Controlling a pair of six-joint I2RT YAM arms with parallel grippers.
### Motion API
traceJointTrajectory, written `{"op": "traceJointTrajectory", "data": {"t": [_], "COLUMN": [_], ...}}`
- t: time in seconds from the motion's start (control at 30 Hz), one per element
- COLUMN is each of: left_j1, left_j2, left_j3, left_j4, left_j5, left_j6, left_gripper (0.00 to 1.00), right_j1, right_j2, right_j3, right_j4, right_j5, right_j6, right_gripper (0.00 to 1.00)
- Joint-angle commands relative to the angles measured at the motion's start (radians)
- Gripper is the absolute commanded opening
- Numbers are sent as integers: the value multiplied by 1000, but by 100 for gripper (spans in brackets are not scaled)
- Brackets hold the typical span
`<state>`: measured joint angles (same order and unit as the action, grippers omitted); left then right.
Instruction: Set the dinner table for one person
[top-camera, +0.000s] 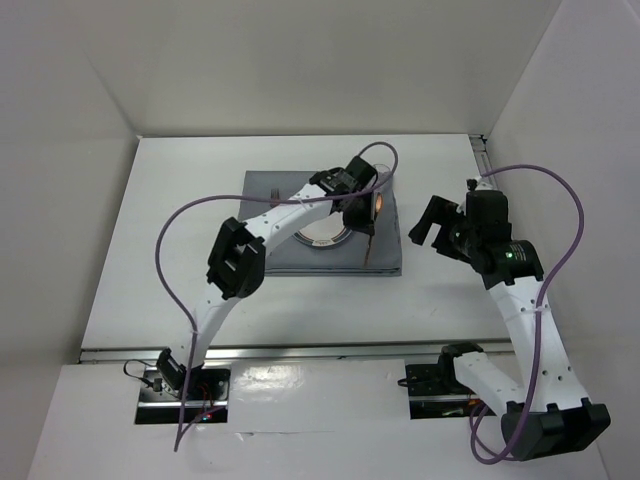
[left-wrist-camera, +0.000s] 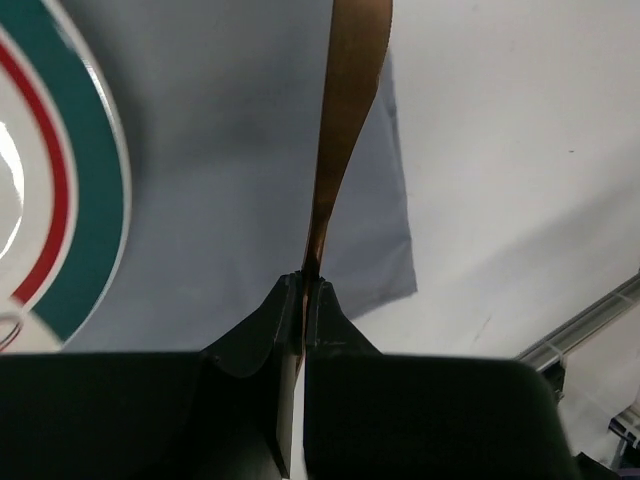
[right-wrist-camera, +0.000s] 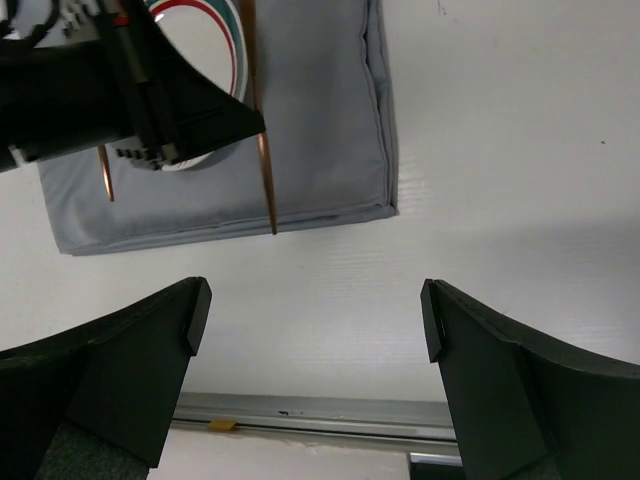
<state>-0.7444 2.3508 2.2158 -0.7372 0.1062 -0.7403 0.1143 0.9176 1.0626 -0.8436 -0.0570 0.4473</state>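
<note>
Dinner table (top-camera: 420, 300) with grey mat (top-camera: 270, 185) and plate (left-wrist-camera: 95, 190), left hand (left-wrist-camera: 303, 298) gripping copper utensil (left-wrist-camera: 345, 120), right hand (right-wrist-camera: 315, 310) wide

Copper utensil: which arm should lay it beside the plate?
Left, probably: the left gripper is shut on the utensil over the mat, by the plate; the right gripper is open, off the mat.

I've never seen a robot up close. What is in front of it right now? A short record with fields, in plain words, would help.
surface: white dinner table
mat: grey cloth mat, in the middle of the table
plate: teal and red rings, lying on the mat
left gripper: shut on a thin copper-coloured utensil, over the mat's right side, beside the plate
right gripper: open, holding nothing, above the table right of the mat
</note>
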Motion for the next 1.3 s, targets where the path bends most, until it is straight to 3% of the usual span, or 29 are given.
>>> {"op": "traceJointTrajectory", "data": {"t": [0.0, 0.77, 0.9, 0.93, 1.2, 1.27], "left_j1": [17, 99, 109, 109, 109, 109], "left_j2": [60, 258, 258, 258, 203, 193], "left_j3": [67, 145, 145, 136, 85, 85], "left_j4": [59, 220, 242, 254, 298, 298], "left_j5": [122, 233, 265, 276, 305, 305], "left_j6": [-1, -133, -97, -87, -77, -65], "left_gripper": [0, 0, 20, 29, 51, 51], "right_j1": [2, 2, 2, 2, 2, 2], "right_j2": [-14, -5, 4, 4, 13, 13], "right_j3": [40, 31, 31, 31, 31, 40], "right_j4": [-46, -46, -55, -55, -45, -54], "right_j5": [43, 46, 37, 28, 19, 19], "right_j6": [-19, -29, -29, -29, -29, -19], "right_gripper": [100, 100, 100, 100, 100, 100]}}
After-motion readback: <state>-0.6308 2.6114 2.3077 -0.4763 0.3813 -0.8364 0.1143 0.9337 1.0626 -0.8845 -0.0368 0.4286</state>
